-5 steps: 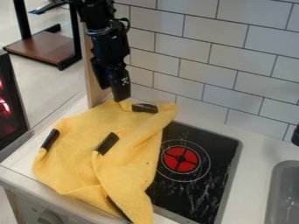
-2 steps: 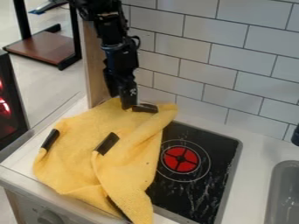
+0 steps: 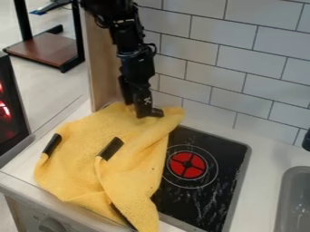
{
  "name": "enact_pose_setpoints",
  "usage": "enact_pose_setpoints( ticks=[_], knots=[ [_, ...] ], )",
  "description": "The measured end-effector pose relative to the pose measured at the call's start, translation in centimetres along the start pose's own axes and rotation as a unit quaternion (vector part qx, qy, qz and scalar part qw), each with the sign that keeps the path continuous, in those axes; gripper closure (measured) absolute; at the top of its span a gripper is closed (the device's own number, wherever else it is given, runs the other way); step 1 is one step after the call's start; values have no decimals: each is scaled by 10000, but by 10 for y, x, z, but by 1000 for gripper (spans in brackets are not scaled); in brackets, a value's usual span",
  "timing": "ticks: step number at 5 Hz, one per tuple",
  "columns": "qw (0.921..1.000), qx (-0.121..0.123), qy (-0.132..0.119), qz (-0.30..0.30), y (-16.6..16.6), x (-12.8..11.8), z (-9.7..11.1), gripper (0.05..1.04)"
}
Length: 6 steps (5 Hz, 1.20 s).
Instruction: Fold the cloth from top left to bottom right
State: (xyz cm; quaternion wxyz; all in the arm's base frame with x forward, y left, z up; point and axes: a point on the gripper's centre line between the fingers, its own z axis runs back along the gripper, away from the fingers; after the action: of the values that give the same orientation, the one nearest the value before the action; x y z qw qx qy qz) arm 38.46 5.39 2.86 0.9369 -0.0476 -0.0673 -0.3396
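The black gripper (image 3: 138, 108) hangs at the back edge of the yellow cloth, its tip beside and partly in front of the black patch on the cloth's top edge. The yellow cloth (image 3: 84, 167) lies rumpled over the counter's left part and the stove's left side, with a folded flap running from upper right down to its bottom corner. Black patches show at its left edge, near its middle and at its top. Whether the gripper touches the cloth is unclear.
The black stove top (image 3: 209, 199) with a red burner (image 3: 187, 165) lies right of the cloth. A grey sink (image 3: 292, 204) is at the far right. A tiled wall (image 3: 242, 63) and a wooden panel (image 3: 102, 68) stand behind.
The arm has moved right and a little down, so its gripper now partly covers the top black patch. The cloth has not visibly moved.
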Motion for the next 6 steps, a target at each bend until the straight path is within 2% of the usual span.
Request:
enact_pose_setpoints(
  ticks=[2,3,5,6],
  knots=[
    [9997,-57,212,-96,2,2,-14,85],
    [9995,-54,242,-196,2,11,-19,148],
    [9995,-51,247,-201,3,11,-20,743],
    [9995,-21,249,-214,4,11,-20,941]
  ],
)
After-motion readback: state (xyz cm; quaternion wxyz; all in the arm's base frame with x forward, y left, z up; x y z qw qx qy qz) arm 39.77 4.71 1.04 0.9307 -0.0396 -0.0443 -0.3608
